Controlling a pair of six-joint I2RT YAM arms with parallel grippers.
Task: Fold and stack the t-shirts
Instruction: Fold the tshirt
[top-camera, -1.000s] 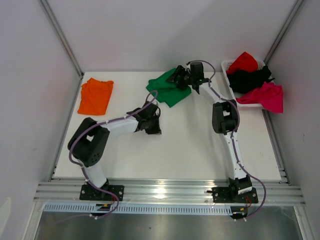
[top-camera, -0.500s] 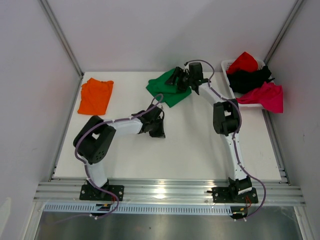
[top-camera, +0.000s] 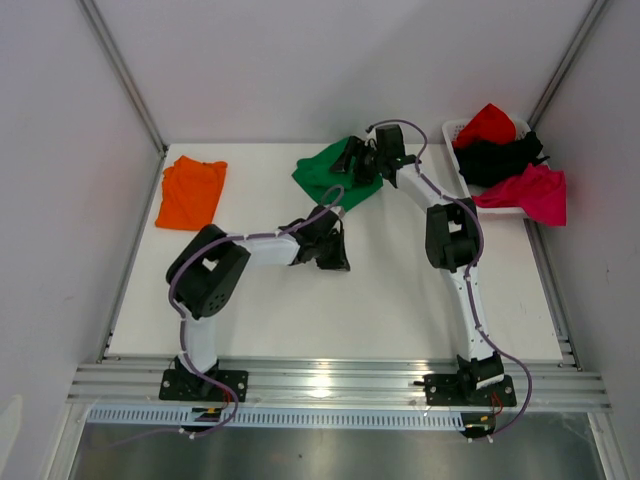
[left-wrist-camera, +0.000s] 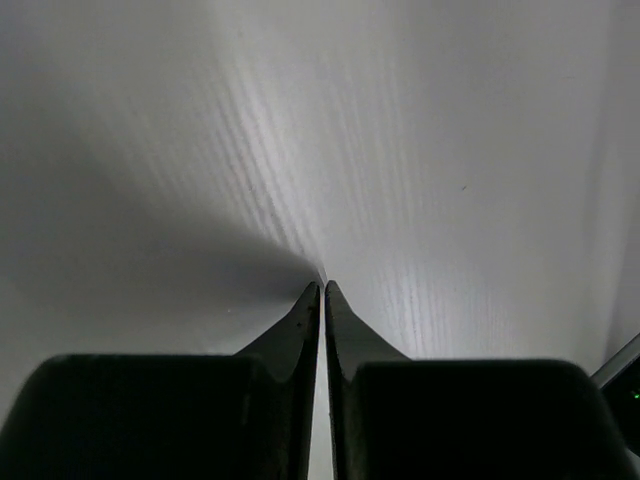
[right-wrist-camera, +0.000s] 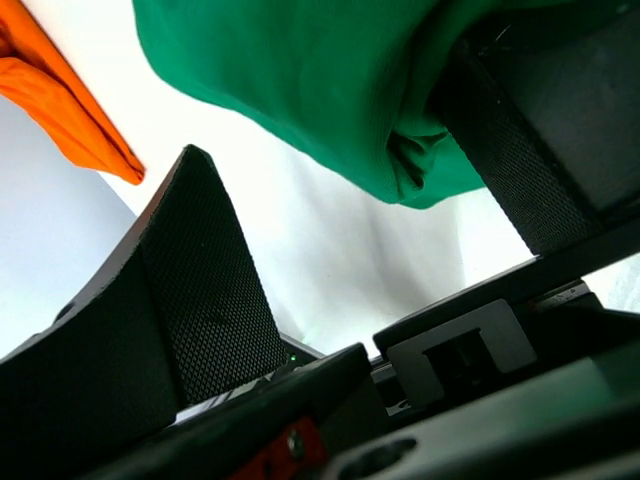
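A bright green t-shirt (top-camera: 333, 178) lies bunched at the back middle of the white table (top-camera: 400, 300). My right gripper (top-camera: 353, 159) hangs over its right part with the jaws wide open. In the right wrist view a fold of the green t-shirt (right-wrist-camera: 330, 80) lies against one finger (right-wrist-camera: 505, 165), and the other finger (right-wrist-camera: 205, 285) stands apart from it. The orange t-shirt (top-camera: 191, 192) lies folded at the back left, and its orange edge (right-wrist-camera: 60, 95) also shows in the right wrist view. My left gripper (top-camera: 336, 254) is shut and empty over bare table, its tips (left-wrist-camera: 322, 287) together.
A white basket (top-camera: 451, 131) at the back right holds a red t-shirt (top-camera: 487, 122), a black one (top-camera: 500, 155) and a magenta one (top-camera: 535, 192) that hangs over its front rim. Grey walls close in the table on three sides.
My left arm has stretched to the right across the table, with its gripper shut. The right gripper has shifted slightly over the green t-shirt and stayed open.
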